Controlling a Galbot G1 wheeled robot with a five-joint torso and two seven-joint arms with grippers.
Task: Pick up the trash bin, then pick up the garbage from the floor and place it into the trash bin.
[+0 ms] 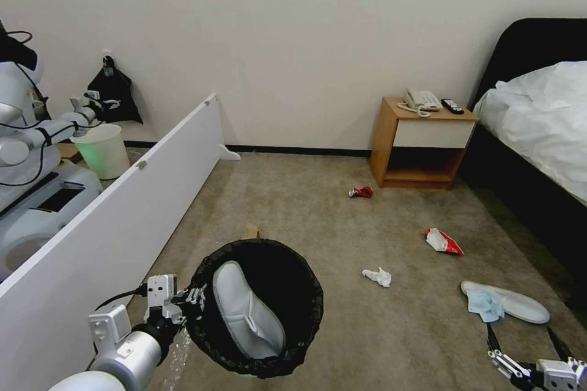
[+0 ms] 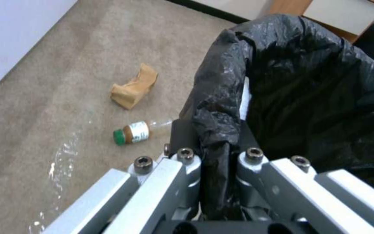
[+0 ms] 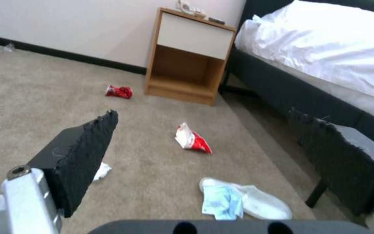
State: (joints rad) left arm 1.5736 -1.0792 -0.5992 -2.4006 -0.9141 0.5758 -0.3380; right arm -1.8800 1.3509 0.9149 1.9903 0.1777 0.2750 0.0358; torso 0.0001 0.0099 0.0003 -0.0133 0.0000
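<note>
Collecting stage: left pincer clamped on rim of round black-bag-lined trash bin, held off beige carpet floor, one white slipper inside. Right pincer spread wide, empty, near 2nd white slipper w/ blue cloth. Next prob: drop onto slipper, close.

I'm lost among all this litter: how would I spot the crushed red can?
Find the wooden nightstand beside the bed. On the carpet just off its front left corner lies the crushed red can, all red and farthest from the robot, unlike the red-and-white snack packet nearer in.
</note>
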